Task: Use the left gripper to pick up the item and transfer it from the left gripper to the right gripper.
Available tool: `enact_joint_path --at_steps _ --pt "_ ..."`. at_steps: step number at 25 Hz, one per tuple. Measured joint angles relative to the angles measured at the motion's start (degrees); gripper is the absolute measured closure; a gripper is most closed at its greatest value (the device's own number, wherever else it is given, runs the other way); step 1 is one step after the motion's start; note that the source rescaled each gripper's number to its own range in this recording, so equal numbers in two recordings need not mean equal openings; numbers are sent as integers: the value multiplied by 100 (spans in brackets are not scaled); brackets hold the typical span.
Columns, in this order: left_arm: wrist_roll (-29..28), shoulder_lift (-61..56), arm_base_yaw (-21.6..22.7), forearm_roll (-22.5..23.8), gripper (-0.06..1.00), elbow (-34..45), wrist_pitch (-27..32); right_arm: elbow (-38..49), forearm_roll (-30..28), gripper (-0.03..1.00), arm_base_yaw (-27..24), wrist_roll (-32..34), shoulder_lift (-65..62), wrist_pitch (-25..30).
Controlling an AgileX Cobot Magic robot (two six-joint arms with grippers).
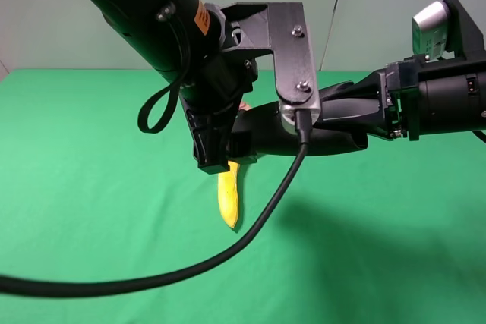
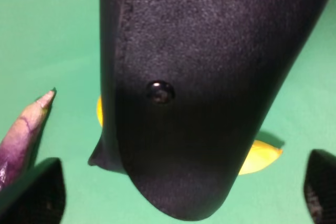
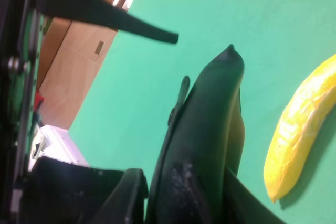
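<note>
Black case (image 1: 266, 134) is mid-frame in the high view, up off the green surface (image 1: 91, 210), above the banana (image 1: 228, 195). Right tool (image 1: 345, 111) is clamped on its flanks. Left tool (image 1: 214, 146) is wide, not touching it. Probably light, stiff and matte, so you should grip it across the narrow width.

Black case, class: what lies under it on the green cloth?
A yellow banana lies below the black case: bits show on either side, its middle is covered. A purple sweet potato lies alongside.
</note>
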Motion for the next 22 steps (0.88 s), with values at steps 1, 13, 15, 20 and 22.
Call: enact_joint_path --at_steps 1,13,15,20,22 --pt "-40 0 0 0 7 0 -13 0 0 90 0 0 0 -5" --pt "-109 -6 0 0 -5 0 -25 0 -5 90 0 0 0 -24" --pt "-109 -36 0 0 -5 0 -25 0 -5 90 0 0 0 -24" --pt "-265 -383 0 -1 -5 0 21 0 -5 90 0 0 0 -24" --pt "-413 -600 0 -1 -5 0 110 0 -5 90 0 0 0 -24"
